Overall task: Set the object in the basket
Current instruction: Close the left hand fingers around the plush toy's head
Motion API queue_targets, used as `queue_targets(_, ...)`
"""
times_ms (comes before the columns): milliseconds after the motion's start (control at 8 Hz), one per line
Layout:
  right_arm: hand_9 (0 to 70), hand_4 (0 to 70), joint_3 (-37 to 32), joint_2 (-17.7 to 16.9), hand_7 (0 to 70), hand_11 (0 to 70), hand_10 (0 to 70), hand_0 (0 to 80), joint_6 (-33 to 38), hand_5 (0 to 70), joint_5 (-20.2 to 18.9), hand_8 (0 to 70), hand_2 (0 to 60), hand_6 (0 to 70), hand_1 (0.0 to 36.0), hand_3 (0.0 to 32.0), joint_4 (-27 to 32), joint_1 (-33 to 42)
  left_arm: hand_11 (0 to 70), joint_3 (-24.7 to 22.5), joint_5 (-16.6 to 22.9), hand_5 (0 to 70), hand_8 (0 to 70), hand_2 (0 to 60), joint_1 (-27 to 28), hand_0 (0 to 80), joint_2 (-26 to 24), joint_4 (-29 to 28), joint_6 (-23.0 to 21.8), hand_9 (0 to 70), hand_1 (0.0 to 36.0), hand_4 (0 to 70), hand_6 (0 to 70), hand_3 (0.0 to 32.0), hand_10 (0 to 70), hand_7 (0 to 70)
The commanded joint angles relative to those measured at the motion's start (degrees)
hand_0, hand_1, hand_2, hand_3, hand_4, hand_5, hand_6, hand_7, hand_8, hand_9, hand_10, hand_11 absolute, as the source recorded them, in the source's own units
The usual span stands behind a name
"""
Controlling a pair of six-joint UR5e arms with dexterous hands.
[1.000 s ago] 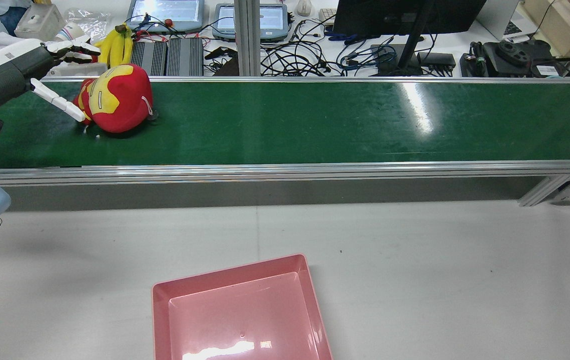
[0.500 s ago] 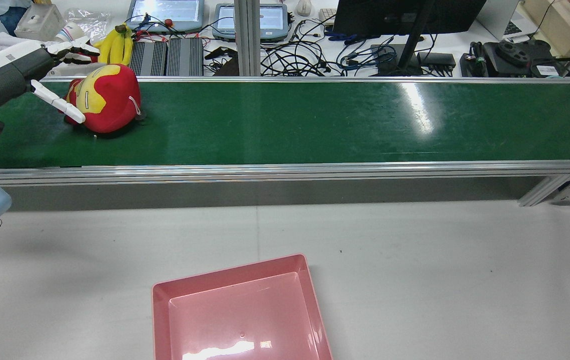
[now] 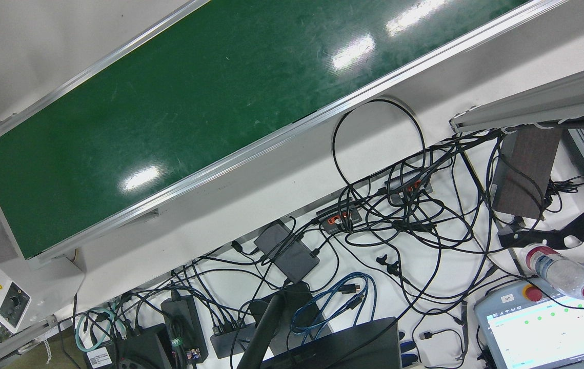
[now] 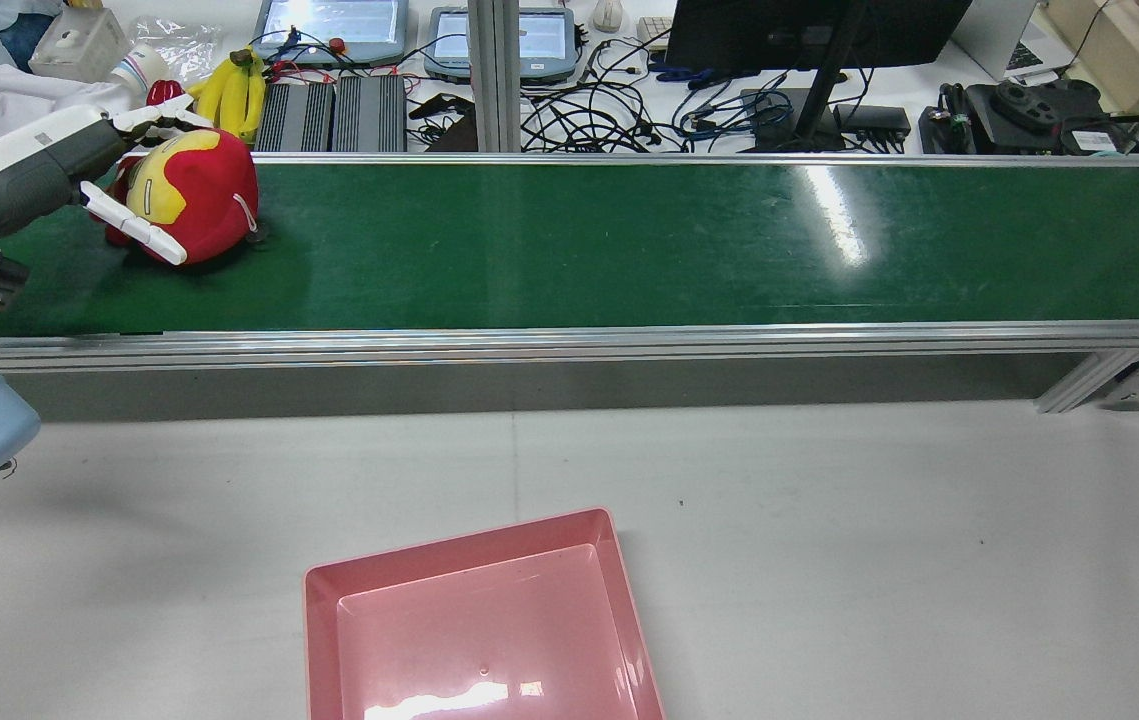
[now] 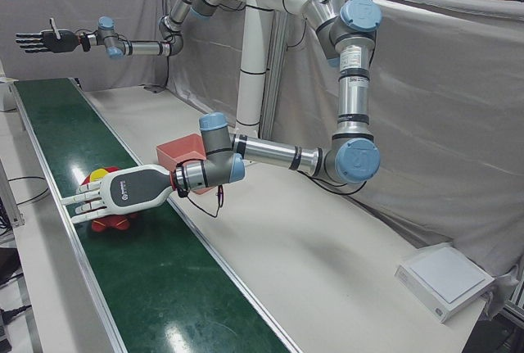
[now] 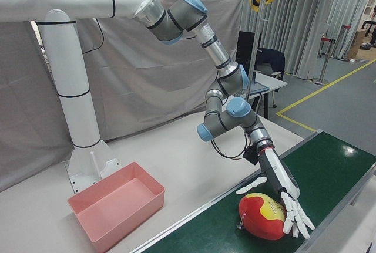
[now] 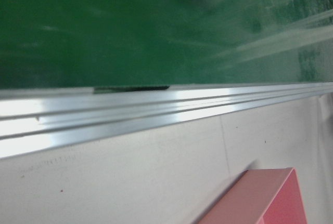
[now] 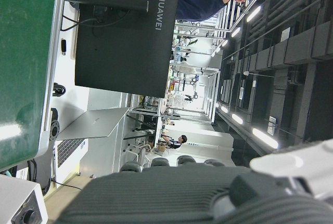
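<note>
A red-and-yellow plush toy (image 4: 191, 195) lies on the green conveyor belt (image 4: 629, 240) at its far left in the rear view. My left hand (image 4: 94, 160) is open around it, fingers spread over its top and thumb across its near side. No firm hold shows. The right-front view shows this hand (image 6: 285, 193) lying flat over the toy (image 6: 258, 216); the left-front view shows the same left hand (image 5: 115, 193) above the toy (image 5: 110, 222). My right hand (image 5: 39, 40) hangs open, far away above the belt's other end. The pink basket (image 4: 459, 555) sits empty on the white table.
Behind the belt's far rail lie bananas (image 4: 229, 85), tablets, a monitor (image 4: 809, 30) and tangled cables. The front view shows the bare belt (image 3: 168, 102) and a bottle (image 3: 563, 274). A metal rail (image 7: 156, 109) separates belt and basket (image 7: 260, 200).
The toy has travelled left along the belt. My left hand has shifted so its fingers now reach over the toy's top and its thumb lies across the near side.
</note>
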Motion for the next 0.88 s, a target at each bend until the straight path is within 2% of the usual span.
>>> queue_targets(0, 0.0, 0.0, 0.0, 0.0, 0.0, 0.0, 0.0, 0.0, 0.0, 0.0, 0.0, 0.0, 0.0, 0.0, 0.0, 0.0, 0.0, 0.0, 0.0, 0.0, -0.2, 30.4, 15.8, 3.2, 0.7, 56.3, 0.1, 0.0, 0.5, 23.6, 20.8, 13.9, 6.2, 0.0, 0.0, 6.8)
queue_targets(125, 0.0, 0.0, 0.0, 0.0, 0.0, 0.0, 0.0, 0.0, 0.0, 0.0, 0.0, 0.0, 0.0, 0.0, 0.0, 0.0, 0.0, 0.0, 8.4, 0.0, -0.2, 45.2, 20.2, 11.9, 0.7, 55.8, 0.1, 0.0, 0.5, 29.9, 21.7, 17.7, 8.1, 0.0, 4.5, 10.4)
queue_targets(250, 0.0, 0.0, 0.0, 0.1, 0.0, 0.0, 0.0, 0.0, 0.0, 0.0, 0.0, 0.0, 0.0, 0.0, 0.0, 0.0, 0.0, 0.0, 25.2, 0.0, -0.2, 64.8, 28.9, 21.0, 0.6, 55.3, 0.0, 0.1, 0.5, 42.8, 21.7, 23.7, 12.9, 0.0, 16.3, 23.1)
queue_targets(375, 0.0, 0.0, 0.0, 0.0, 0.0, 0.0, 0.0, 0.0, 0.0, 0.0, 0.0, 0.0, 0.0, 0.0, 0.0, 0.0, 0.0, 0.0, 39.9, -0.1, -0.2, 70.0, 36.1, 35.6, 0.4, 53.4, 0.0, 0.1, 0.4, 52.6, 22.7, 25.2, 17.7, 0.0, 26.5, 36.4)
queue_targets(500, 0.0, 0.0, 0.0, 0.0, 0.0, 0.0, 0.0, 0.0, 0.0, 0.0, 0.0, 0.0, 0.0, 0.0, 0.0, 0.0, 0.0, 0.0, 46.6, -0.8, 0.0, 70.0, 39.4, 49.7, 0.2, 50.1, 0.0, -0.2, -0.2, 57.1, 23.1, 22.5, 19.6, 0.0, 31.8, 42.7)
queue_targets(625, 0.0, 0.0, 0.0, 0.0, 0.0, 0.0, 0.0, 0.0, 0.0, 0.0, 0.0, 0.0, 0.0, 0.0, 0.0, 0.0, 0.0, 0.0, 47.3, -3.7, 0.3, 70.0, 40.0, 54.8, 0.4, 49.3, 0.2, -0.2, -2.7, 58.0, 23.7, 21.0, 19.5, 0.0, 32.4, 43.6)
queue_targets(750, 0.0, 0.0, 0.0, 0.0, 0.0, 0.0, 0.0, 0.0, 0.0, 0.0, 0.0, 0.0, 0.0, 0.0, 0.0, 0.0, 0.0, 0.1, 49.7, -8.5, 0.4, 70.0, 40.9, 56.6, 0.8, 49.6, 1.1, -0.4, -5.0, 59.4, 24.1, 21.5, 20.3, 0.0, 34.2, 45.6)
